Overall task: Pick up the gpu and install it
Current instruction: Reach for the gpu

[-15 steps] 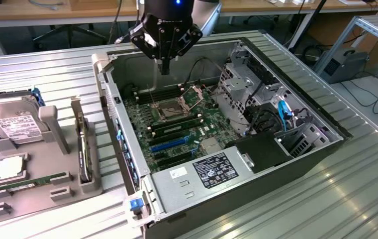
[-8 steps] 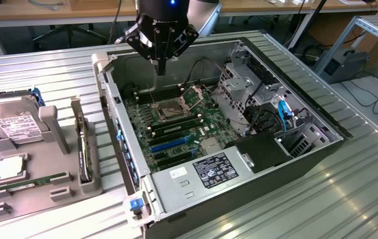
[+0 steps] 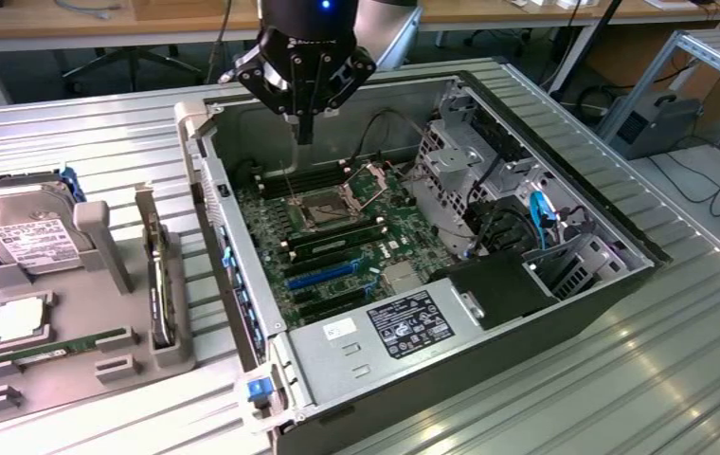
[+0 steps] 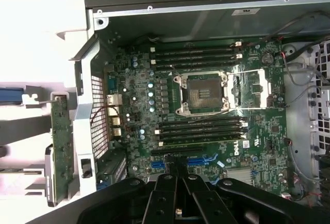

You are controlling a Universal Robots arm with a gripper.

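gpu (image 3: 154, 284): we see it standing on edge in the grey holder (image 3: 173, 358), at the exterior view's left, just beside the open case (image 3: 525, 341).
Gripper (image 3: 303, 128): we see its fingers pressed together, gripping nothing.
Gripper position: we find it hovering above the motherboard (image 3: 386, 251), well apart from the gpu.

The exterior view looks down at a slant from high beside the worktop (image 3: 663, 379), taking in the whole open computer case (image 3: 512, 365). The wrist view, behind the claw (image 4: 178, 175), faces straight down, close over the motherboard (image 4: 139, 110), shared by both.
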